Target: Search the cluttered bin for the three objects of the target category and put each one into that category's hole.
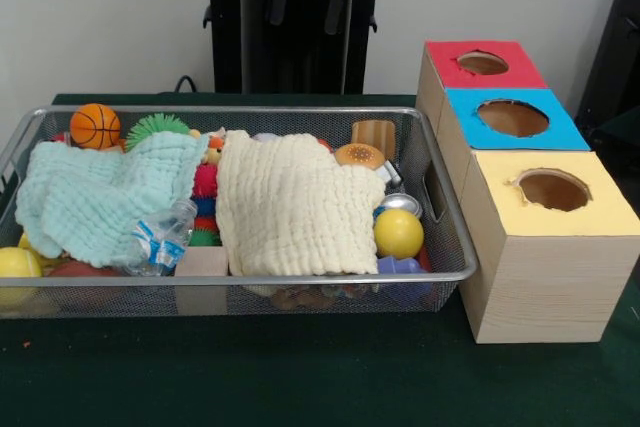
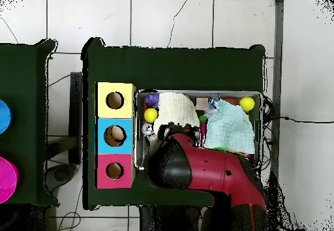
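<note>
Robot arm (image 2: 196, 166) hangs over the bin (image 2: 259, 99), tool hidden

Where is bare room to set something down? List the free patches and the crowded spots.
Free: the dark green table in front of the wire mesh bin, and the strip before the wooden box with three coloured holes. Crowded: the bin, filled by the cream cloth, mint cloth and toys.

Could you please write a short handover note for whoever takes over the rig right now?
Tool: hidden under the red arm in the overhead view, state unknown.
Wire bin: still cluttered; cream cloth and mint cloth cover much of it. Yellow ball and small basketball are exposed.
Box with red, blue and yellow holes stands beside the bin.
Sorting progress cannot be judged; searching remains.
</note>
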Robot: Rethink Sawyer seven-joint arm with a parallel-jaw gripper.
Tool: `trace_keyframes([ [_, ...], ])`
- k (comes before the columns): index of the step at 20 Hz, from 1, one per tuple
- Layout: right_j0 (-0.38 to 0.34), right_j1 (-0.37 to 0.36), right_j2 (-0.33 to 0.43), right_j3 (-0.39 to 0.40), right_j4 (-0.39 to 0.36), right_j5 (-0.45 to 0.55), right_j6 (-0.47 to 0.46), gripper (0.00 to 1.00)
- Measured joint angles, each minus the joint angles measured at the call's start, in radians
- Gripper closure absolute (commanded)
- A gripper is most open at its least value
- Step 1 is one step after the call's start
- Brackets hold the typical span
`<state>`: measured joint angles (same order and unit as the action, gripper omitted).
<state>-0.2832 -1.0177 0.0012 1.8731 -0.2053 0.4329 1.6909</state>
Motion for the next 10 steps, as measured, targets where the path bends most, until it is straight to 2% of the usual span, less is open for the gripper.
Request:
trace_keyframes([
  [3, -0.031, 0.0, 0.015, -0.004, -0.009, 0.001, 0.0, 0.0],
  [10, -0.172, 0.012, 0.107, -0.069, -0.043, 0.038, 0.0, 0.0],
])
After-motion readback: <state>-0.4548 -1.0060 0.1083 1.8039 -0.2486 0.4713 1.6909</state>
